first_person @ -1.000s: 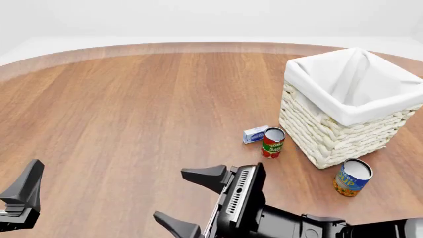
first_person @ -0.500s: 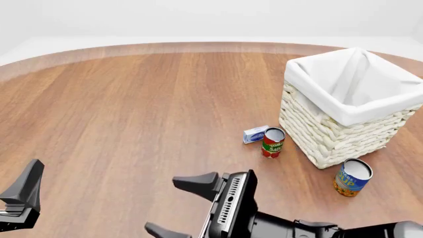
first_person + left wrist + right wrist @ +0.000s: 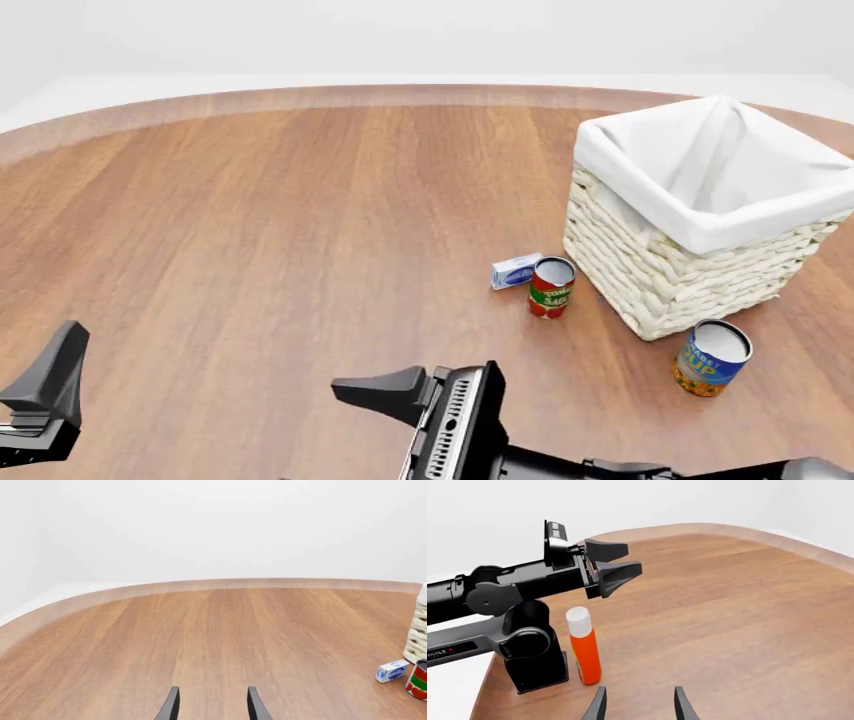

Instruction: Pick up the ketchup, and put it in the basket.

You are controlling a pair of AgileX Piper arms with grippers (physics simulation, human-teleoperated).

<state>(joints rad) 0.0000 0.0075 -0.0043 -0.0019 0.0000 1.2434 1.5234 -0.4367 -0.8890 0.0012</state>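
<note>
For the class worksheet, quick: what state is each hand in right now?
Left hand: open, holding nothing.
Right hand: open, holding nothing.

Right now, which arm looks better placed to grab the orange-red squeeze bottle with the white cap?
Probably the right: its open right gripper faces the upright orange-red white-capped ketchup bottle. The left gripper faces bare table.

Black left arm [image 3: 514, 582], pointed fingers, seemingly white "AGILEX" lettering.

Clearance check, right wrist view
I note the ketchup [image 3: 584, 650] crowded at nine o'clock by the left arm's base [image 3: 534, 650]; bare table [image 3: 727, 630] toward three o'clock.
</note>
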